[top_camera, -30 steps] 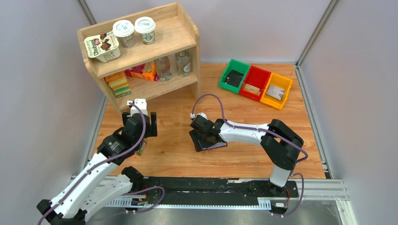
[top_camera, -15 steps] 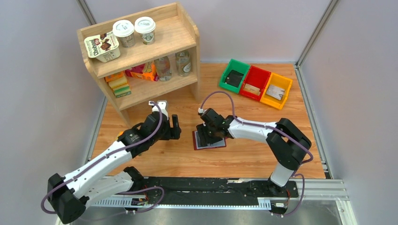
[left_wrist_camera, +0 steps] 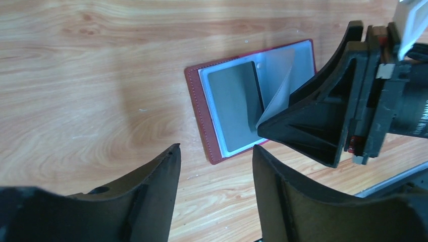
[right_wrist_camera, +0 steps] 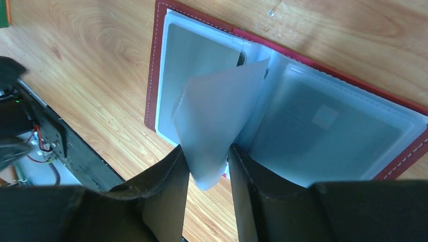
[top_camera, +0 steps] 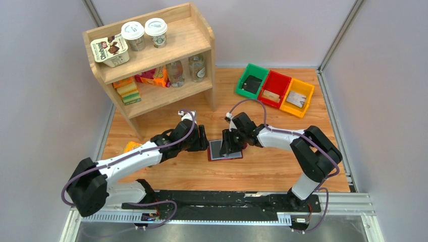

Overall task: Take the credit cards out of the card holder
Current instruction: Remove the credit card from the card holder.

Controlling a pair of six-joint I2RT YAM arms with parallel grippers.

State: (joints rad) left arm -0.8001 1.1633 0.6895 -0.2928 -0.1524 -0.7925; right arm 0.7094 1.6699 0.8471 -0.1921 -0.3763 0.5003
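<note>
The maroon card holder (top_camera: 225, 156) lies open and flat on the table, with its grey clear sleeves facing up. My right gripper (top_camera: 228, 145) is over it and closing on one clear sleeve page (right_wrist_camera: 217, 116), which curls up between the fingers. A greyish card (right_wrist_camera: 199, 55) shows in the left sleeve and another (right_wrist_camera: 328, 126) in the right sleeve. A dark edge (right_wrist_camera: 241, 59) peeks out at the spine. My left gripper (top_camera: 203, 139) is open and empty just left of the holder (left_wrist_camera: 194, 98). In its view, a grey card (left_wrist_camera: 234, 108) lies beyond its fingertips (left_wrist_camera: 214, 151).
A wooden shelf (top_camera: 151, 55) with cups, bottles and boxes stands at the back left. Green (top_camera: 251, 80), red (top_camera: 273, 88) and yellow (top_camera: 298, 97) bins sit at the back right. A small orange-yellow object (top_camera: 132, 146) lies just behind the left arm.
My left arm has swung right, up to the holder's left edge. My right gripper has stayed nearly in place. The holder now lies open flat with one sleeve lifted.
</note>
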